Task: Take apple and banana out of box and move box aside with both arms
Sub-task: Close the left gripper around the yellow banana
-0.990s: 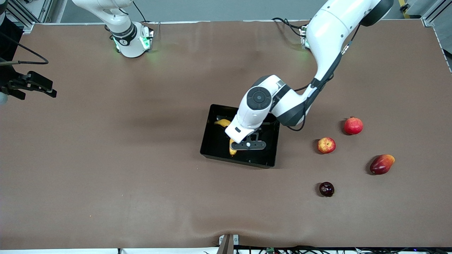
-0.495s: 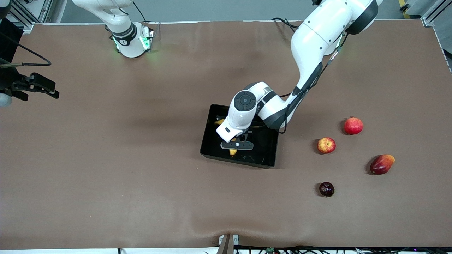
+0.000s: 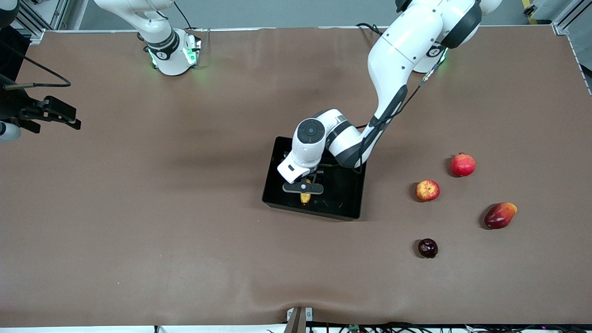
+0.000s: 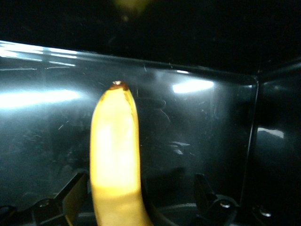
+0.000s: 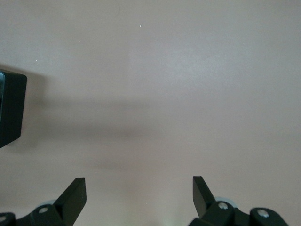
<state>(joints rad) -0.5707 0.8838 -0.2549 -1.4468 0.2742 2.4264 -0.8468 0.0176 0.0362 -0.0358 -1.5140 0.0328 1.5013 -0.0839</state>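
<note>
The black box (image 3: 349,203) sits mid-table with the yellow banana (image 3: 305,199) lying in it; only the banana's end shows below the left arm's hand. My left gripper (image 3: 304,189) is down inside the box, open. In the left wrist view the banana (image 4: 115,155) runs between the fingers (image 4: 75,190), close to one of them, with the box wall (image 4: 207,117) ahead. The red-and-yellow apple (image 3: 427,190) rests on the table toward the left arm's end. My right gripper (image 3: 69,118) hangs open over the right arm's end of the table, holding nothing (image 5: 138,188).
Near the apple lie a red pomegranate (image 3: 463,164), a red-orange mango (image 3: 500,215) and a small dark purple fruit (image 3: 428,248). A corner of the box (image 5: 9,108) shows in the right wrist view. The brown table cover (image 3: 162,208) is wrinkled near the front edge.
The left gripper has slid across the box toward the right arm's end, from beside the banana to straddling it, and covers more of it. The right gripper has drifted slightly.
</note>
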